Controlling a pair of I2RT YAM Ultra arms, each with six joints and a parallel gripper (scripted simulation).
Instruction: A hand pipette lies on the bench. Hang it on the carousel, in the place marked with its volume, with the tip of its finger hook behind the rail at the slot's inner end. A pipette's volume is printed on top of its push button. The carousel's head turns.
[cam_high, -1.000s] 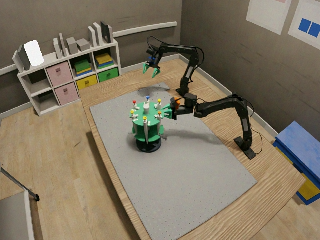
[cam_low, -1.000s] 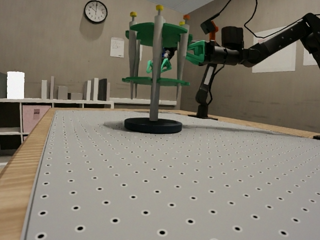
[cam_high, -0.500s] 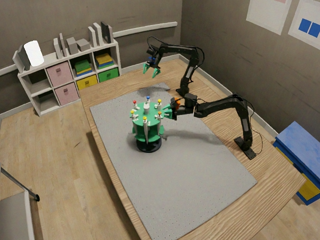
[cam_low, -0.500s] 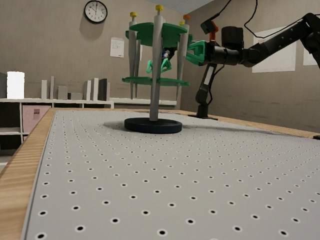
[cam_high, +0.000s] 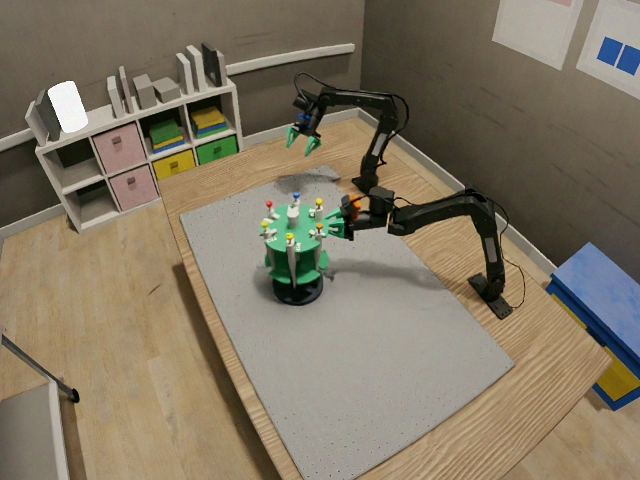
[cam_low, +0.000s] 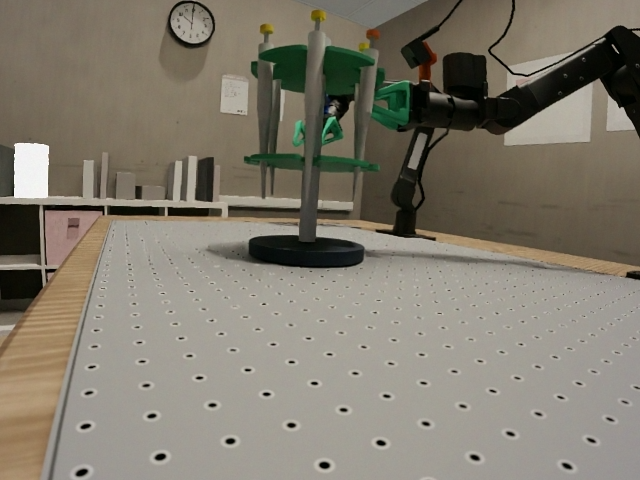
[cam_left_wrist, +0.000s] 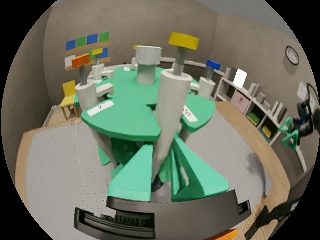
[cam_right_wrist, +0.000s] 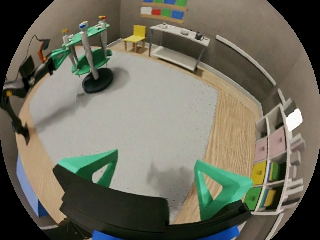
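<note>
"What can we read on the green carousel head (cam_high: 305, 238) (cam_low: 346, 60) (cam_left_wrist: 127, 120) (cam_right_wrist: 88, 33)?"

"We see characters on its white slot labels (cam_high: 298, 246) (cam_left_wrist: 101, 108), too small and blurred to make out with certainty."

"And on the wall?"

"We find a round clock (cam_low: 191, 23) (cam_left_wrist: 292, 55), its numerals faint, and a paper sheet (cam_low: 234, 94) whose printed lines we cannot read."

The left gripper (cam_high: 330, 221) (cam_low: 376, 103) (cam_left_wrist: 161, 136) (cam_right_wrist: 70, 49) has its green fingers closed around a pipette with a yellow button (cam_high: 318, 209) (cam_low: 363, 46) (cam_left_wrist: 172, 95) (cam_right_wrist: 73, 54). It stands tall at the edge of the round green carousel head (cam_high: 297, 227) (cam_low: 289, 59) (cam_left_wrist: 132, 117) (cam_right_wrist: 86, 36). A pipette with an orange button (cam_high: 319, 235) (cam_low: 366, 74) (cam_left_wrist: 86, 94) hangs on the picture's left. One with a blue button (cam_high: 296, 200) (cam_left_wrist: 205, 86) (cam_right_wrist: 88, 49) hangs on the picture's right.
</note>
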